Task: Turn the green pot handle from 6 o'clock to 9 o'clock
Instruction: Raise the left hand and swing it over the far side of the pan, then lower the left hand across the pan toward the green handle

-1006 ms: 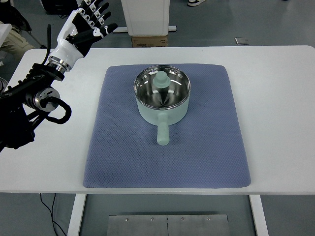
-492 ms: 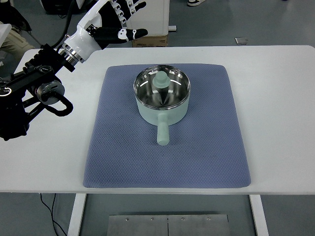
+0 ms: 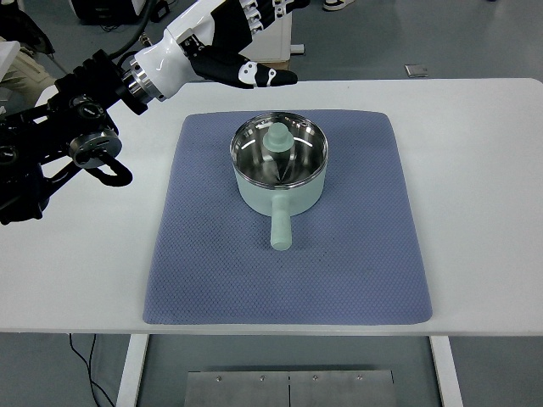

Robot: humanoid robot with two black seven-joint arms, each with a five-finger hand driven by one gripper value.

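A black left arm (image 3: 59,144) reaches in from the left edge over the white surface (image 3: 475,195), its jointed links angled up and to the right toward the far edge. A looped cable (image 3: 114,174) hangs beneath its elbow joint. At the arm's end a white-shelled left hand (image 3: 225,38) is raised above the far left corner of the blue mat (image 3: 212,254), wrist pointing back along the arm, palm turned toward the pot. Its fingers (image 3: 267,8) are spread and released, holding nothing; the thumb (image 3: 267,76) juts out to the right, hovering past the mat's far edge and clear of everything below.

The green pot (image 3: 280,165) stands upright on the far middle of the mat, well apart from the hand. Its steel inside is open to view and a pale green lid knob (image 3: 278,136) shows within it. The handle (image 3: 281,229) sticks straight toward the near edge, at six o'clock, lying just above the mat.

Beyond the surface stand a white cabinet (image 3: 254,51) and a cardboard box (image 3: 259,71) on the grey floor.
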